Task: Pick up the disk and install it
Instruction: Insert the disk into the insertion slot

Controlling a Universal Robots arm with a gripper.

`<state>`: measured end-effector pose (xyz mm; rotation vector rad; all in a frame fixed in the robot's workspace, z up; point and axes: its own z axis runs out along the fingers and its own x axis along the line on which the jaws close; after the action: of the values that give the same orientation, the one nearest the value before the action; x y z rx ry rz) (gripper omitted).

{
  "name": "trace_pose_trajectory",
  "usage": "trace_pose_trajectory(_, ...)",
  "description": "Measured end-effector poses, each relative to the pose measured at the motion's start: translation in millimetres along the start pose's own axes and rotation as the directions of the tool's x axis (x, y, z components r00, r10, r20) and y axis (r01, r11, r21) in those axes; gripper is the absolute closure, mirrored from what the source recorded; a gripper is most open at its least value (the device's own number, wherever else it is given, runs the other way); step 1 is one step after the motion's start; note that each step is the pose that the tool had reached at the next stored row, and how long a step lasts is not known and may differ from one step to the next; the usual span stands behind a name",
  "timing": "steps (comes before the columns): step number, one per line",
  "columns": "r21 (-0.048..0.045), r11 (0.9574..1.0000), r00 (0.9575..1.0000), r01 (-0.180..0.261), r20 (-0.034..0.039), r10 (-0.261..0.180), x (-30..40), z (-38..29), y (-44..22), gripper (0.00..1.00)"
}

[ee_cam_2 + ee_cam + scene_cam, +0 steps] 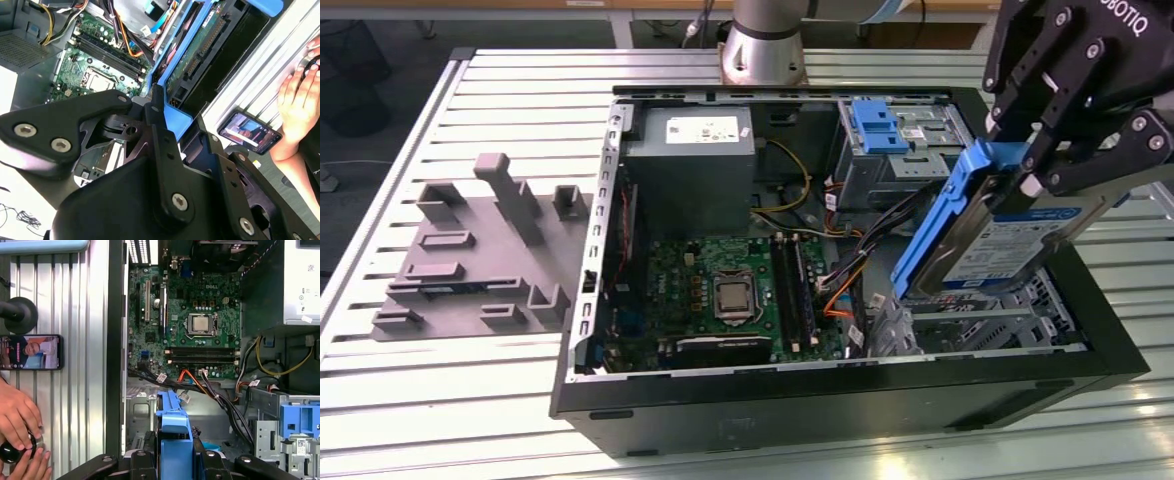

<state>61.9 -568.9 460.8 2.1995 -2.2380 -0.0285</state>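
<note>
Slatted worktop is carrying a grey fixture at the exterior view's left and an open case in the middle; at that view's right, the gripper is angling down, pinching the tilted disk above the case's edge.

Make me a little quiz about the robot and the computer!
1. What does the gripper hold? A) a cable B) the disk C) a screwdriver
2. True or false: the computer case lies open, with its motherboard showing.
3. Fill in: in the first wrist view, a person's hand rests on the table near a ____ with a lit screen.

Key: 1 B; 2 true; 3 phone
</note>
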Motion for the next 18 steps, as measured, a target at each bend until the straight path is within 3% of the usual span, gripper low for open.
trace_pose_trajectory(12,0.0000,1.0000,1.0000,0.000,-0.0001,0.000,0.1,1.5,-2.4,0.64)
trace_pose_trajectory(18,0.0000,1.0000,1.0000,0.000,0.0000,0.000,0.0,5.1,-13.7,0.64)
